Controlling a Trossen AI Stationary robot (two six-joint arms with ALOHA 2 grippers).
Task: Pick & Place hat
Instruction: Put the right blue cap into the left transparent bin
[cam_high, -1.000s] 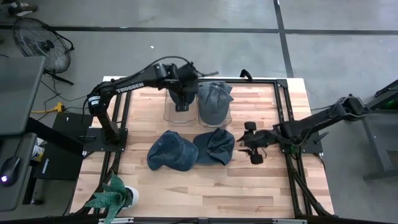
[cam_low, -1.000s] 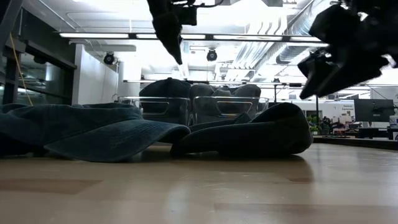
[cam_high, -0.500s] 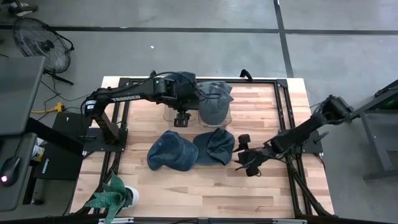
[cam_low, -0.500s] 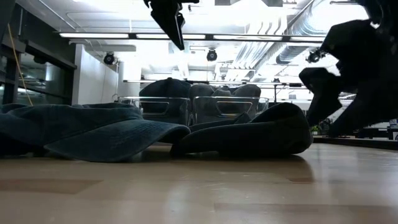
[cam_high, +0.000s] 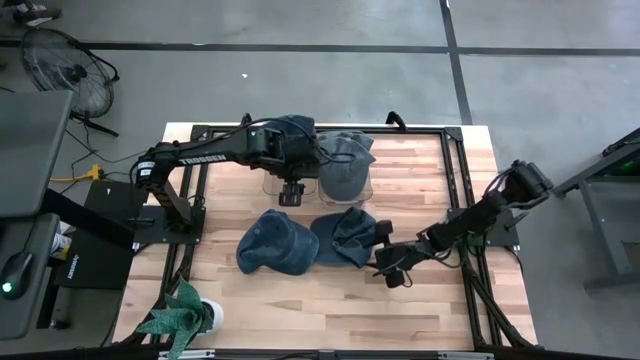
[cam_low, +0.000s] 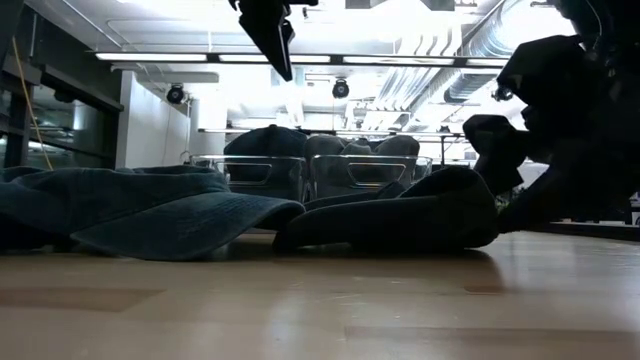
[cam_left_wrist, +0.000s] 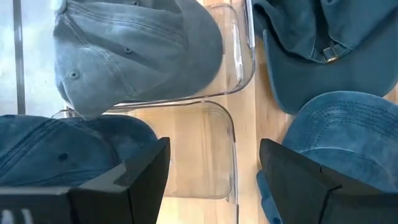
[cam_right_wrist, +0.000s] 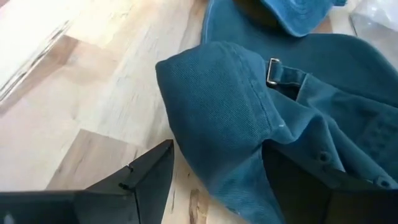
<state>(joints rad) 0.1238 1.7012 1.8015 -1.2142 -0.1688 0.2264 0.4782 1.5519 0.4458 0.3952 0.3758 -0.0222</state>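
Observation:
Two blue hats lie on the wooden table: one (cam_high: 275, 243) crown-up toward the left, one (cam_high: 345, 235) collapsed beside it on the right. A darker blue hat (cam_high: 293, 126) sits in the left clear bin (cam_high: 272, 180). A grey-blue hat (cam_high: 343, 162) fills the right clear bin (cam_high: 366, 188). My left gripper (cam_high: 291, 192) hangs open above the left bin's near end (cam_left_wrist: 214, 155). My right gripper (cam_high: 388, 255) is open and low at the right table hat's crown end. Its fingers stand either side of the crown's edge (cam_right_wrist: 249, 143). My right gripper (cam_right_wrist: 217, 162) comes at the right table hat's crown, below the strap buckle (cam_right_wrist: 272, 71), slanting down from the table's right. Cloth lies between the open fingers, and whether they touch it I cannot tell. The hat rests on the table.
A small potted plant (cam_high: 185, 315) stands at the table's near left corner. Black frame rails (cam_high: 455, 160) run along the table's sides. Bare wood (cam_high: 330, 300) stretches in front of the hats toward the near edge.
My right gripper has come down and moved toward the table's left, from beside the right table hat to its crown end, staying open. My left gripper has drawn back toward the near edge and risen a little, uncovering the dark blue hat in the left bin.

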